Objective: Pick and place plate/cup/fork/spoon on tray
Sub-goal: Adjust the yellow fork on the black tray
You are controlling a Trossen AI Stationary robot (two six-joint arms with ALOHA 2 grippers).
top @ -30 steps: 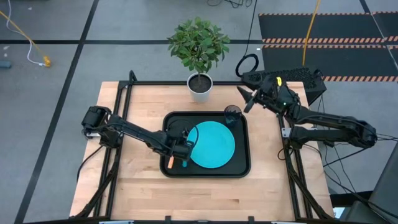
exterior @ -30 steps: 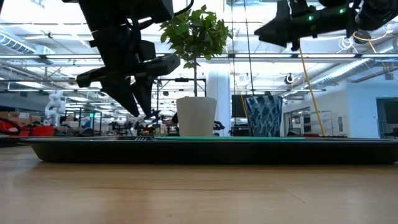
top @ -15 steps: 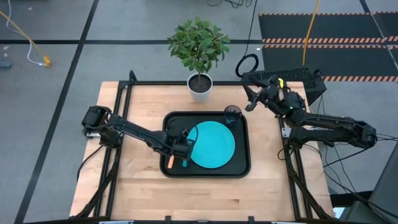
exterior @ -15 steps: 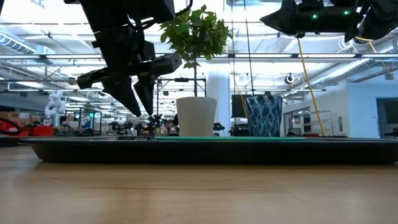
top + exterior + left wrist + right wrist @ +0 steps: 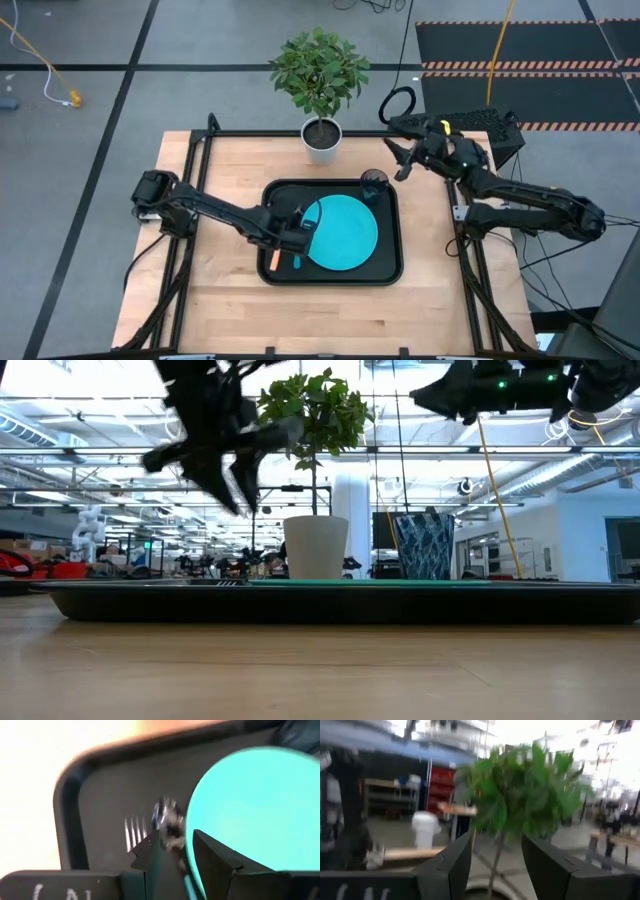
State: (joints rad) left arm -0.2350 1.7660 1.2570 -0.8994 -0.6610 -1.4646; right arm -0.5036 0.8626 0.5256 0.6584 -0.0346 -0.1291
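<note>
left gripper (image 5: 303, 228): fingers apart, nothing held; fork (image 5: 274, 260) and spoon (image 5: 296, 262) lie just below it on tray (image 5: 390, 270), plate (image 5: 342, 232) beside.
right gripper (image 5: 396, 163): fingers apart, empty, raised beyond cup (image 5: 374, 182).
obstacles: potted plant (image 5: 320, 75) near right gripper.
change: left gripper is lifted higher than a second ago.

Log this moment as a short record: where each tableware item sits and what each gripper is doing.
plate: on the tray, right of centre
cup: tray's far right corner
fork: on the tray left of the plate, tines away from the near rim
spoon: between fork and plate
left gripper: open, empty, above the spoon and fork
right gripper: open, empty, raised beyond the tray's far right corner
potted plant: table's far edge
</note>
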